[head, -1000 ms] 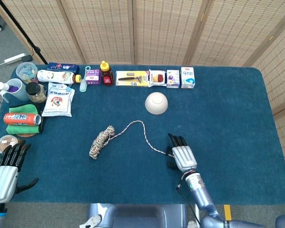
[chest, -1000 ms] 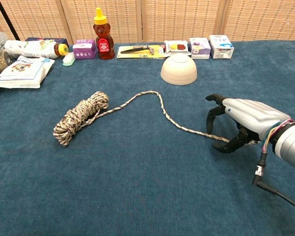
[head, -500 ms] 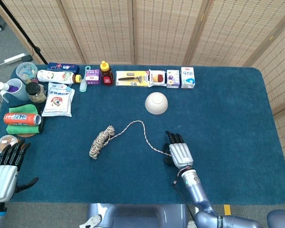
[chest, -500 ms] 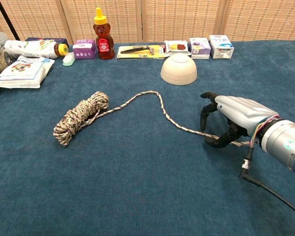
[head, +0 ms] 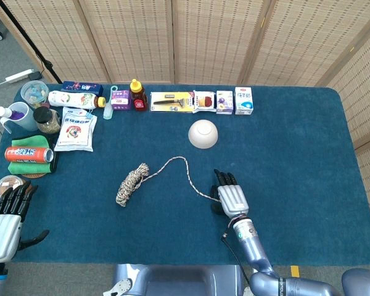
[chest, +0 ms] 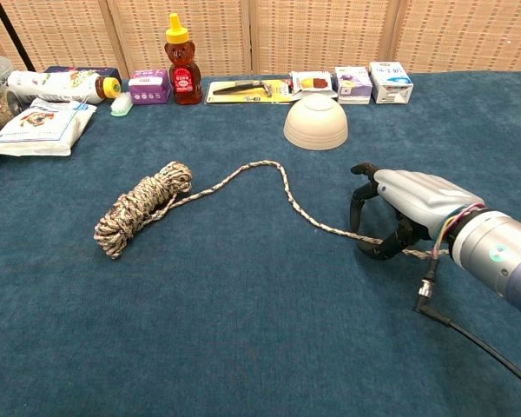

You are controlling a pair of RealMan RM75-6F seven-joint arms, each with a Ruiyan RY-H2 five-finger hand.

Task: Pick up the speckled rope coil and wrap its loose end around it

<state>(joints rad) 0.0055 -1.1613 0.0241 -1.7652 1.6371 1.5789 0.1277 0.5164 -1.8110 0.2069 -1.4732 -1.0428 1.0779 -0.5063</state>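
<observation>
Chest view shows the right hand (chest: pixel 398 208) with its fingers (chest: pixel 358 207) curled down over the loose end (chest: pixel 330 228) of the rope; whether they pinch it I cannot tell. That strand runs left across the blue desk (chest: pixel 260 347) to the speckled rope coil (chest: pixel 142 208). Beyond sits an upturned white bowl (chest: pixel 315 122). Head view: left hand (head: pixel 9 217) at the desk's edge, fingers apart, holding nothing.

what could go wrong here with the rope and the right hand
The right hand arches over the loose end without clearly gripping it; closing could miss the thin strand lying flat on the table. Pulling the end may drag or unravel the rope coil, since nothing holds it; the left hand is far off. A swing could bump the upturned bowl.
</observation>
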